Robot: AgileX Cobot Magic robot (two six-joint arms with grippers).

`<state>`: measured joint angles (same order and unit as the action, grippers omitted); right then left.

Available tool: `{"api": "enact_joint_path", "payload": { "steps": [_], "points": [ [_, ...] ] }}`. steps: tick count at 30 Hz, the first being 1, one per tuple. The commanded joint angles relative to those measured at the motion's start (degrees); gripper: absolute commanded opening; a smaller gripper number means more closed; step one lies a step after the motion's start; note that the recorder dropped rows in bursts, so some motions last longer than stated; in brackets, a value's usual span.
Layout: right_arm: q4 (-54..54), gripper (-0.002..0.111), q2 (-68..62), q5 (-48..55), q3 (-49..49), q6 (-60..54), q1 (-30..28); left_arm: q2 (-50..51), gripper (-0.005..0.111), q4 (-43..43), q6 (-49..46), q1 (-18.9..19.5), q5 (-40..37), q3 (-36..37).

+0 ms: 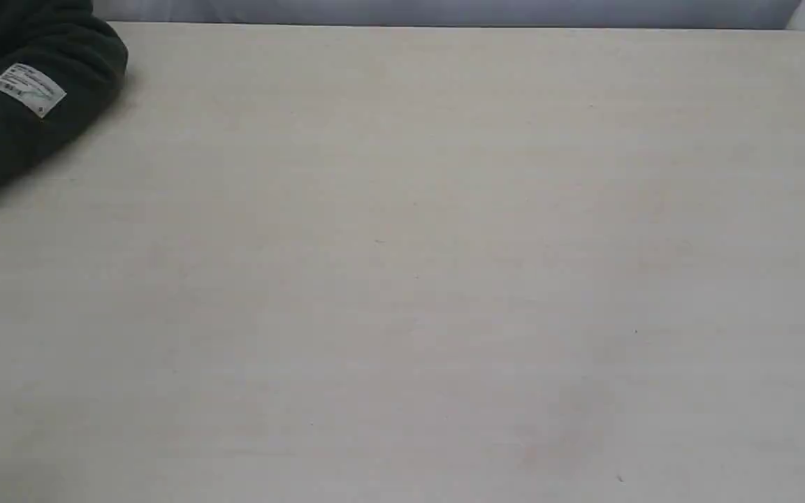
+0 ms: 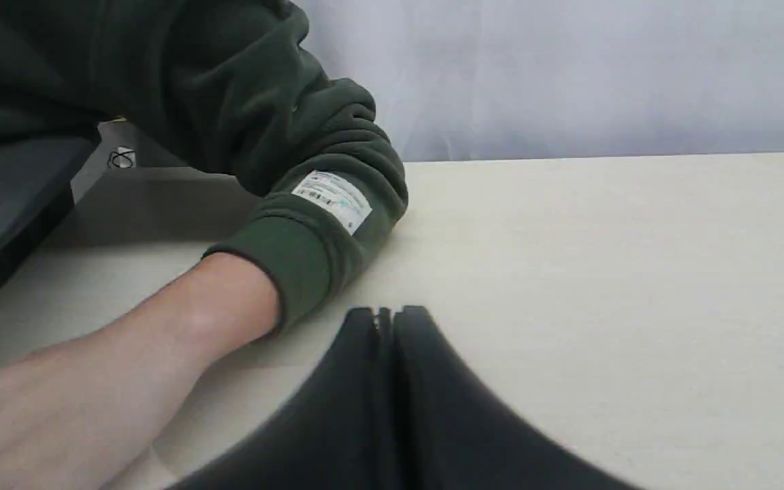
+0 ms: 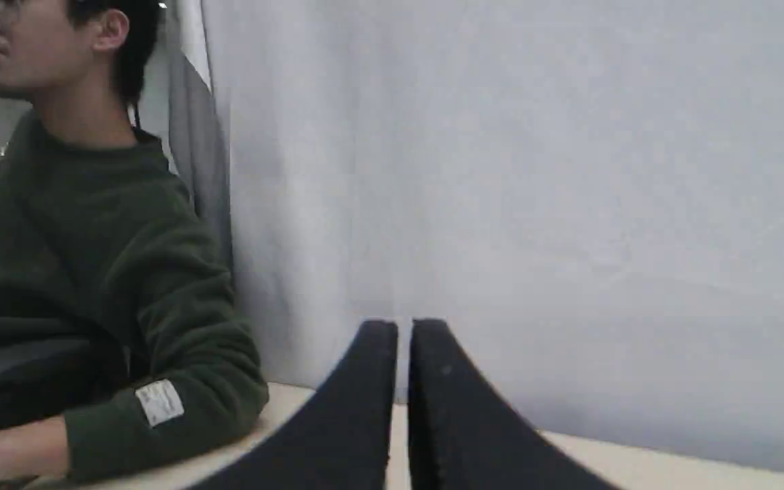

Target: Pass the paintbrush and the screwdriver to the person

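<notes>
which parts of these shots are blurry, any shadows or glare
Exterior view: even, glare-free light on the pale table, a faint shadow beside the dark green sleeve. Left wrist view: the black left tool is blurred up close, the sleeve's white label sharper. Right wrist view: soft all over, the black right tool fuzzy-edged.

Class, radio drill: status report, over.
Left gripper shut, empty; right gripper near shut, empty. Paintbrush, screwdriver not in view. Person's forearm on table.
</notes>
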<state>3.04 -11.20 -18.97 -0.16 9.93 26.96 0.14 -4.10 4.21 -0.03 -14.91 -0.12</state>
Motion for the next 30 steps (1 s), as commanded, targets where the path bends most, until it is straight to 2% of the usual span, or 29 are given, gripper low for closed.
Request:
{"api": "enact_joint_path", "payload": {
  "steps": [1,8,17,21,25,30],
  "points": [
    [2.74,0.004,3.8,0.45,0.16,-0.15,-0.13,-0.14,0.0,0.27,0.12,-0.37,0.6,0.12],
    [6.56,0.004,11.2,1.24,0.16,-0.15,-0.13,-0.14,0.0,0.14,0.12,-0.37,0.71,0.12],
    [13.24,0.004,11.2,3.01,0.16,0.35,-0.13,-0.14,0.0,0.14,0.12,-0.37,0.71,0.12],
    [9.83,0.004,11.2,9.9,0.16,0.35,-0.24,-0.14,0.0,0.14,0.12,-0.37,0.71,0.12],
    [1.52,0.004,11.2,16.57,0.16,0.35,-0.24,-0.14,0.0,0.14,0.12,-0.37,0.71,0.12],
    [-1.13,0.004,11.2,21.53,0.16,0.35,-0.24,-0.14,0.0,0.14,0.12,-0.37,0.71,0.12]
  ]
}}
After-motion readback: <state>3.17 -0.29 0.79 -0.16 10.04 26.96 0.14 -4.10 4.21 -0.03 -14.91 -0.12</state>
